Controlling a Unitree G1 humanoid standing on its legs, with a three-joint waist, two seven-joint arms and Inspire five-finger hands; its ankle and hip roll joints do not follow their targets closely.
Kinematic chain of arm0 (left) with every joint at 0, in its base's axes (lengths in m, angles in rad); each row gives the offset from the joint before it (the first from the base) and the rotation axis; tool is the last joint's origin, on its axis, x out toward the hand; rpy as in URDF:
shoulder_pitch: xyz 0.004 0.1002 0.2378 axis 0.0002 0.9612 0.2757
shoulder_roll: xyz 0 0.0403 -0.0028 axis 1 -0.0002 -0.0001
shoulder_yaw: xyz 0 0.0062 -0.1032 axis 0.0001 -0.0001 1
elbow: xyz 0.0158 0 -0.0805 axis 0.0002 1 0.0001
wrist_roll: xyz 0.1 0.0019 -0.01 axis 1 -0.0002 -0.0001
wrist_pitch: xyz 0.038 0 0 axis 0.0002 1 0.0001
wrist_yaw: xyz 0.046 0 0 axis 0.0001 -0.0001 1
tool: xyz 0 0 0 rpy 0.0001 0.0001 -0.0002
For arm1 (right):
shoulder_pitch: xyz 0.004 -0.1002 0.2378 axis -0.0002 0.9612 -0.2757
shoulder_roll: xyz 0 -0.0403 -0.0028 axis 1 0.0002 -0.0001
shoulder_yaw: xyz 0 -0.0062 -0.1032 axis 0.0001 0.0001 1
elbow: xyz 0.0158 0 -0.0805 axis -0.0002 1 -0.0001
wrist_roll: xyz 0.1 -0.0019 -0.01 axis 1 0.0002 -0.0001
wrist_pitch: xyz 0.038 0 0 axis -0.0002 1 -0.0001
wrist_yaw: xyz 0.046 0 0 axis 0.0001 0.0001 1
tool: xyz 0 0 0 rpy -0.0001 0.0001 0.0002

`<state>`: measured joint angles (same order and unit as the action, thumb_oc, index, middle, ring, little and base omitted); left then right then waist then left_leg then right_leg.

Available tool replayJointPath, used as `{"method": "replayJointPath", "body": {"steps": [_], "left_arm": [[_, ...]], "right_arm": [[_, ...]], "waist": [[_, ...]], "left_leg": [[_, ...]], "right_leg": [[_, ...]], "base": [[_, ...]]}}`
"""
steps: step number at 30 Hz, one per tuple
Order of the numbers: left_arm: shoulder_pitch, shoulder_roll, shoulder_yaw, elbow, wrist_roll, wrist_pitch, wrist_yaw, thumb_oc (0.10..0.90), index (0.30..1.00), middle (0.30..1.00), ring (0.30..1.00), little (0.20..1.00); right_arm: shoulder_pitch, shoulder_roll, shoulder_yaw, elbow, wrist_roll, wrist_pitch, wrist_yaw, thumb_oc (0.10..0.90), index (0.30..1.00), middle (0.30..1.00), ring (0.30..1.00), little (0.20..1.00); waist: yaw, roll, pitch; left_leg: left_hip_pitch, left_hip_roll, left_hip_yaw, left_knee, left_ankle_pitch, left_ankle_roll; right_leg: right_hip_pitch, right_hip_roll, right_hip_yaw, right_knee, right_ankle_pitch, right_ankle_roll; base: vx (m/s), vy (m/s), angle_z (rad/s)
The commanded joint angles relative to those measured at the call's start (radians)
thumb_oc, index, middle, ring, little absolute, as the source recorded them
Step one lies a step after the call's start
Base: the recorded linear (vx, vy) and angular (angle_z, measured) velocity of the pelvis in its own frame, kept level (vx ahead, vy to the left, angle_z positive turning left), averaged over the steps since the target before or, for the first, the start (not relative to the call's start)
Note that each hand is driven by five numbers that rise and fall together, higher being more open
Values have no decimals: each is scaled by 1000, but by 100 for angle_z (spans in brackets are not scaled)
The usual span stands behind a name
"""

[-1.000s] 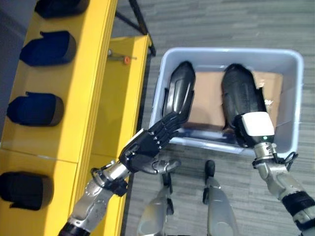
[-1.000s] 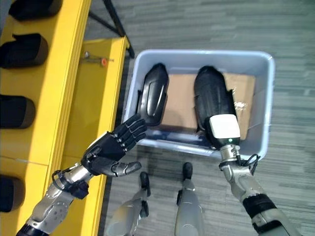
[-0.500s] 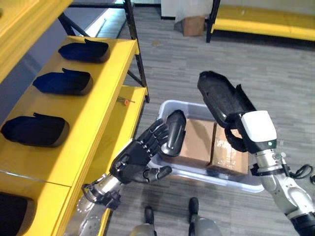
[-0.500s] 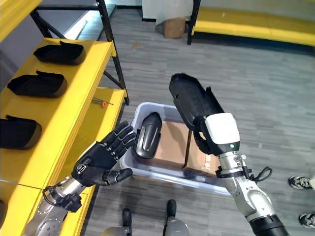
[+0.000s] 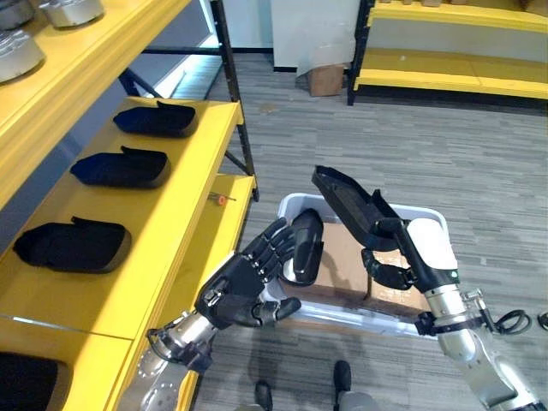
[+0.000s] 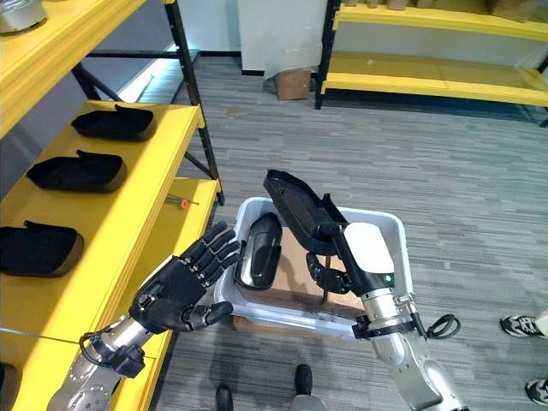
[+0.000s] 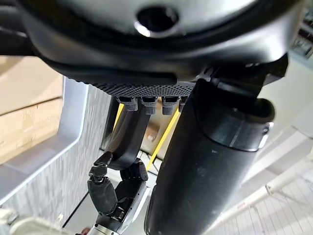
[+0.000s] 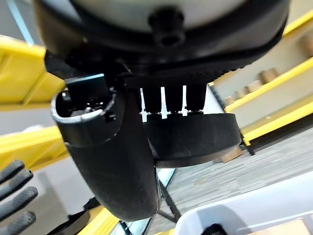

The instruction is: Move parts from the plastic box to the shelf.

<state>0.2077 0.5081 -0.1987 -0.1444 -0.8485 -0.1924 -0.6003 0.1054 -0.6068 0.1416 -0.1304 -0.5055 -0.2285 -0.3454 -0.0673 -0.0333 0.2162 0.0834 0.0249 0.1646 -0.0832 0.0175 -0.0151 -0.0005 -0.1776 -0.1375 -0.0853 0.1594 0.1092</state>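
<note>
Grey plank floor underfoot, with left hand (image 6: pixel 175 291) nearest, fingers spread wide and holding nothing, just left of the plastic box (image 6: pixel 390 233). Beyond it, right hand (image 6: pixel 330 272) curled round one black part (image 6: pixel 295 205) lifted above the box; second part (image 6: pixel 259 250) leaning inside against the left wall, on cardboard (image 5: pixel 342 257). Farther left, yellow shelf (image 6: pixel 128 184) carrying more black parts (image 6: pixel 77 171).
</note>
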Motion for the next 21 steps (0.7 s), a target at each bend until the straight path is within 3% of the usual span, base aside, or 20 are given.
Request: {"method": "replayJointPath", "body": {"steps": [1,6,7,8,17,21], "left_arm": [[-90,0,-21,-41,-10,-14,-63,900,1000,1000,1000,1000],[-80,20,-55,-89,8,-1,-43,900,1000,1000,1000,1000],[-80,20,-55,-89,8,-1,-43,900,1000,1000,1000,1000],[-87,29,-51,-89,-3,-4,-22,900,1000,1000,1000,1000],[-48,36,-22,-100,-57,4,16,900,1000,1000,1000,1000],[-37,34,-15,-100,-69,-18,23,900,1000,1000,1000,1000]], "right_arm": [[-119,-6,-50,-107,48,-57,-125,400,300,300,300,300],[-54,-21,-99,-148,94,-83,-130,400,300,300,300,300],[-54,-21,-99,-148,94,-83,-130,400,300,300,300,300],[-45,-34,-86,-156,97,-99,-133,400,300,300,300,300],[-95,-64,-27,-173,225,-151,-11,400,300,300,300,300],[-96,-68,-8,-174,246,-153,10,400,300,300,300,300]], "waist": [[-22,11,-62],[-55,22,-69],[-55,22,-69],[-46,22,-72],[0,18,-60],[9,21,-48]], "left_leg": [[14,3,60,-4,-74,51],[9,-27,-29,2,-76,80],[9,-27,-29,2,-76,80],[0,-43,-67,6,-76,84],[-28,-50,-192,-4,-39,59],[-48,-51,-179,-4,-24,51]], "right_leg": [[13,16,71,68,-85,77],[-9,145,183,213,-193,2],[-9,145,183,213,-193,2],[-1,166,183,206,-218,-22],[47,198,170,131,-221,-66],[55,202,143,116,-220,-73]], "base": [[-68,12,1],[-82,14,57],[-120,-60,81],[-96,-85,38],[-100,-136,26],[-120,-58,29]]}}
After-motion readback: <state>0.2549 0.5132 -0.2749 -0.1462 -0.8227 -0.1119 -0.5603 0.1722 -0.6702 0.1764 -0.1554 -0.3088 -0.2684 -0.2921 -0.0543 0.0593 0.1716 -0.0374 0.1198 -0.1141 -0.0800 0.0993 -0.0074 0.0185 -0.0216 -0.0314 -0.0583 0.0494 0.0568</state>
